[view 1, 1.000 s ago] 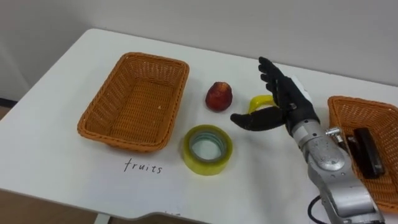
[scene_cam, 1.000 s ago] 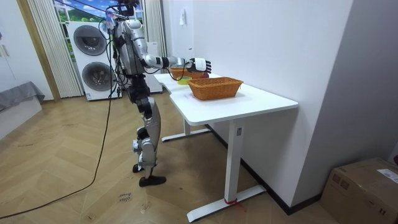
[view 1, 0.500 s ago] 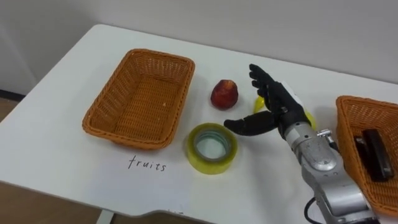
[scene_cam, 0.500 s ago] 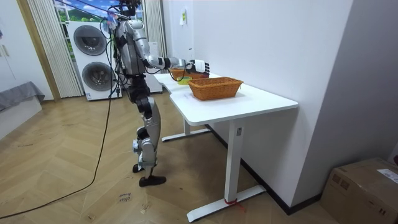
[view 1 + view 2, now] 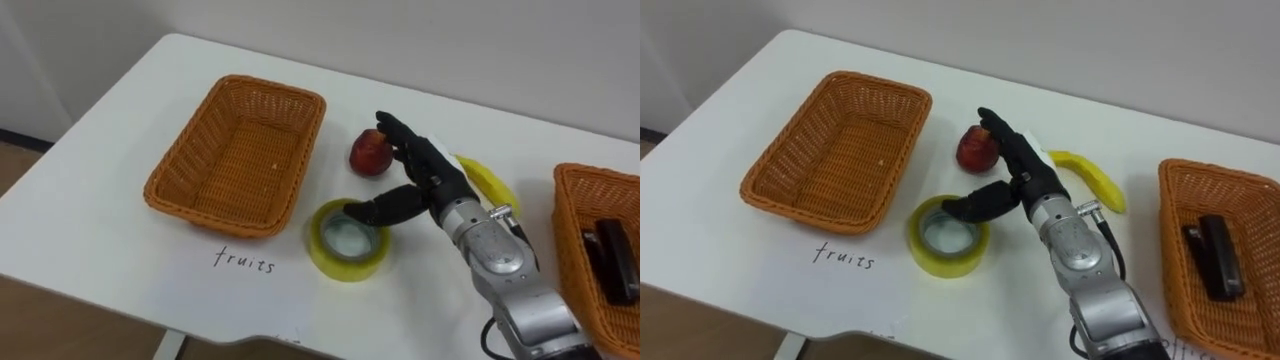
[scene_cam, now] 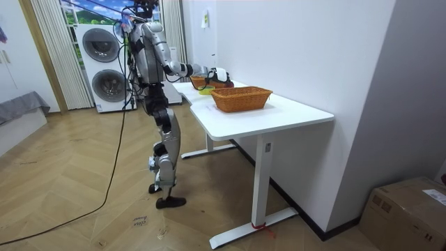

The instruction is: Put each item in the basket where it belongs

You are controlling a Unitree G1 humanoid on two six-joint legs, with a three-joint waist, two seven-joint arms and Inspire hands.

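Table (image 5: 100, 250): apple (image 5: 368, 153) beside right fingers (image 5: 408, 148), tape (image 5: 332, 258) under thumb (image 5: 385, 209).

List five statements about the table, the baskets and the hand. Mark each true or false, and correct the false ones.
1. The basket by the word "fruits" holds nothing. True.
2. The right hand has closed round the red fruit and lifted it. False: its fingers are straight, and the fruit lies on the table.
3. The banana lies in the right-side basket. False: it lies on the table, between the hand and that basket.
4. A black item lies in the right-side basket. True.
5. The yellow tape roll sits inside the "fruits" basket. False: it stands on the table beside that basket, under the hand's thumb.
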